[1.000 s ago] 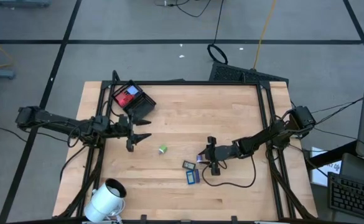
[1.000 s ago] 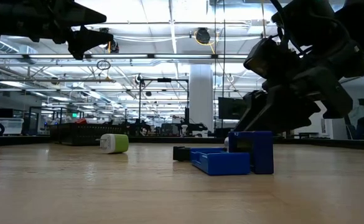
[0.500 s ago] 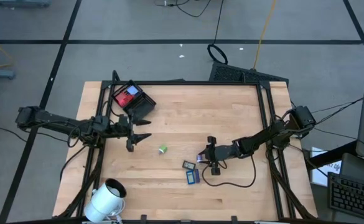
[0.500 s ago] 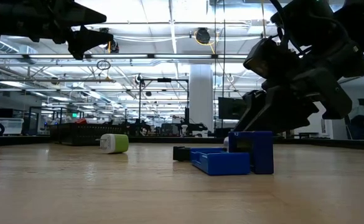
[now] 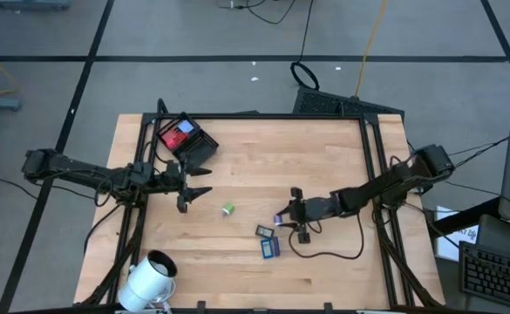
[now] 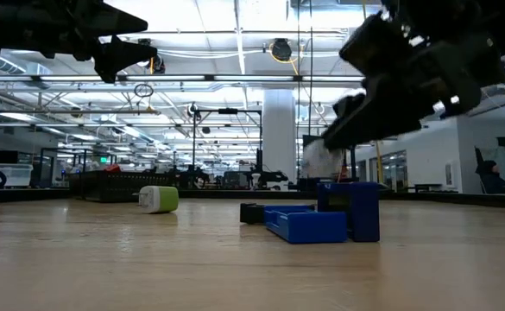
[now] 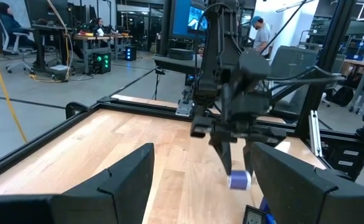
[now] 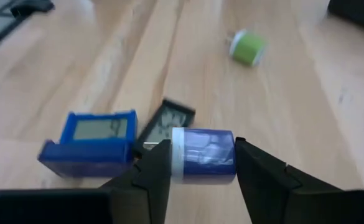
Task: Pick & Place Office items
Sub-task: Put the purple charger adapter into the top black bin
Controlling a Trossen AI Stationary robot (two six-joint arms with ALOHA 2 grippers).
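A wooden table [image 5: 255, 157] seen from above. A black tray [image 5: 187, 142] sits near its far left corner, holding a red item [image 5: 174, 137]. My left gripper [image 5: 204, 193] hovers beside the tray, fingers spread and empty. My right gripper [image 5: 282, 220], mid-table, clamps a blue-and-white roll [image 8: 203, 155], apparently lifted. Below lie a blue rectangle [image 8: 89, 143] and dark one [image 8: 167, 121]; a green-and-white bit [image 5: 227, 209] sits apart.
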